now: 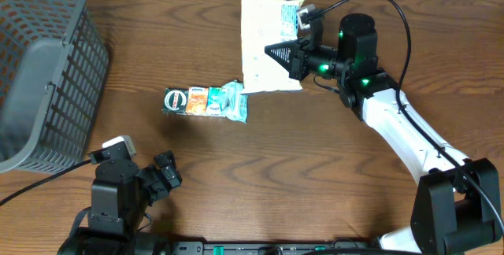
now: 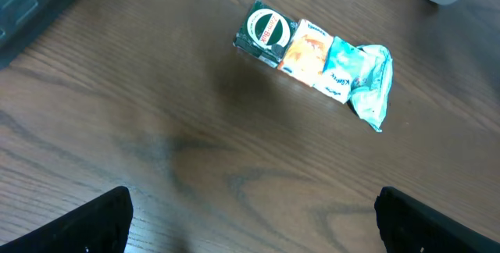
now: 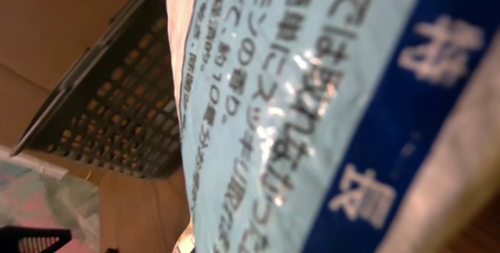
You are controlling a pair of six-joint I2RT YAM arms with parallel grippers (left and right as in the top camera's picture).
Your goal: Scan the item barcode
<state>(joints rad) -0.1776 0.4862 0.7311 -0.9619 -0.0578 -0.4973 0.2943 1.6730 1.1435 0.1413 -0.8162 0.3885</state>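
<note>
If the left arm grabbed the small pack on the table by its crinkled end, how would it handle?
Probably light: the pack is small and low. Its teal end looks like loose, crumpled wrap, so a grip there may let it dangle. The glossy film would likely slide on the table if pushed.

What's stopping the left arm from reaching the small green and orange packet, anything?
Probably nothing. The left gripper is open, the packet lies on the table just ahead of it, and nothing stands between them.
</note>
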